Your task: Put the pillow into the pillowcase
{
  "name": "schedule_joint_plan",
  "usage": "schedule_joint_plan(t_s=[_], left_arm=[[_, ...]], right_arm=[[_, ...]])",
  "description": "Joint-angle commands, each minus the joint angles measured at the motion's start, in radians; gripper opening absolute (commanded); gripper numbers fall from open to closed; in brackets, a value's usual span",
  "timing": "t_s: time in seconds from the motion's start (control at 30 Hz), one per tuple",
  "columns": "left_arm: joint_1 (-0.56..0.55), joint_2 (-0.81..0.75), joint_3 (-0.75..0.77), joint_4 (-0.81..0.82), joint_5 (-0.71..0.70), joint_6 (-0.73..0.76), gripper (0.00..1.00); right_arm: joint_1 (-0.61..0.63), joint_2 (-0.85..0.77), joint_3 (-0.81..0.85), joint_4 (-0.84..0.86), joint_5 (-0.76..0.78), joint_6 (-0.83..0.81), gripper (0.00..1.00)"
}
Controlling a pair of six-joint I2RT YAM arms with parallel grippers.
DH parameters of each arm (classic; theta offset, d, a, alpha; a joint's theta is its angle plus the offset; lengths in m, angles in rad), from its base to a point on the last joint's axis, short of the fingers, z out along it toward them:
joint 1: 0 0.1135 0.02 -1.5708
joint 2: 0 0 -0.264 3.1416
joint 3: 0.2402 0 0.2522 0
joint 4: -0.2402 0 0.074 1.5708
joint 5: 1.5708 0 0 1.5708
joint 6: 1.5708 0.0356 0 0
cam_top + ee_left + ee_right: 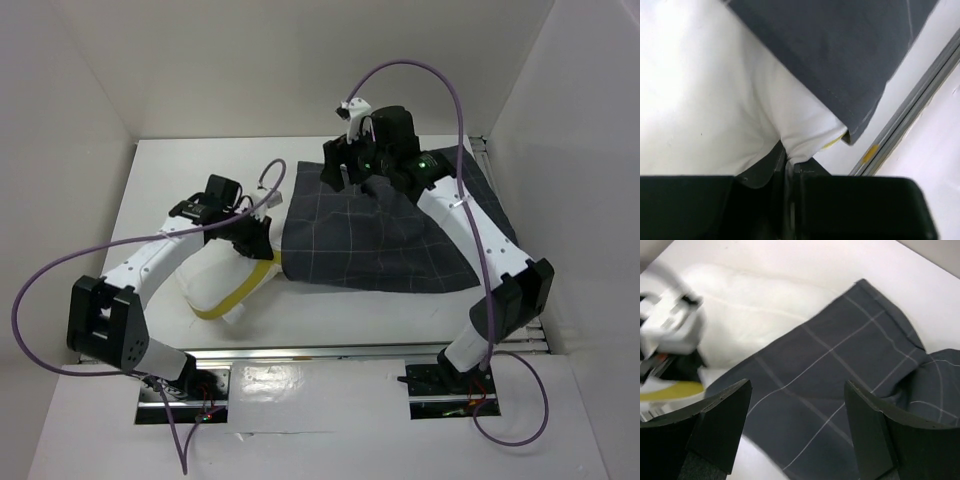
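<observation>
The dark grid-patterned pillowcase [390,220] lies spread on the table's right half. The white pillow [222,283] with its yellow band [245,292] lies at the left, its right end tucked under the pillowcase's left edge. My left gripper [252,238] is shut on a pinch of the pillow [715,100], right by the pillowcase's edge [840,55]. My right gripper [352,172] is open and empty, held above the pillowcase's far left part [820,385]; the pillow [750,315] shows beyond it.
White enclosure walls stand close at the back and both sides. A metal rail [340,352] runs along the table's near edge, also in the left wrist view [905,115]. Purple cables loop over both arms.
</observation>
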Motion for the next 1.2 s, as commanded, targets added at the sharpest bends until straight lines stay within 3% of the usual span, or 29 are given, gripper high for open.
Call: schedule_joint_plan(t_s=[0.0, 0.07, 0.17, 0.2, 0.3, 0.33, 0.5, 0.7, 0.87, 1.17], left_arm=[[-0.101, -0.092, -0.033, -0.135, -0.063, 0.183, 0.2], [-0.124, -0.117, -0.055, -0.146, -0.138, 0.218, 0.41], [-0.147, -0.169, -0.055, -0.137, -0.257, 0.286, 0.58], [-0.147, -0.182, -0.055, -0.119, -0.302, 0.295, 0.68], [-0.156, -0.206, -0.026, -0.036, -0.468, 0.271, 0.88], [-0.123, -0.206, -0.009, -0.022, -0.491, 0.255, 0.91], [0.061, -0.114, 0.158, -0.004, -0.439, 0.085, 0.95], [0.199, 0.091, 0.282, -0.025, -0.33, 0.025, 0.98], [0.284, 0.291, 0.45, -0.103, -0.145, 0.037, 0.99], [0.355, 0.586, 0.731, -0.215, -0.002, 0.16, 0.99]], right_arm=[[-0.048, 0.074, 0.08, -0.024, -0.032, 0.041, 0.82], [-0.062, 0.117, 0.109, -0.043, -0.089, 0.041, 0.8], [-0.071, 0.145, 0.119, -0.056, -0.15, 0.041, 0.79], [-0.071, 0.159, 0.132, -0.069, -0.164, 0.041, 0.79], [-0.071, 0.18, 0.143, -0.081, -0.239, 0.041, 0.77], [-0.071, 0.18, 0.152, -0.081, -0.267, 0.041, 0.77], [-0.032, 0.2, 0.152, -0.081, -0.317, 0.032, 0.77], [0.013, 0.2, 0.133, -0.09, -0.318, 0.001, 0.75], [0.022, 0.191, 0.133, -0.099, -0.318, -0.008, 0.75], [0.031, 0.191, 0.112, -0.099, -0.318, -0.037, 0.73]])
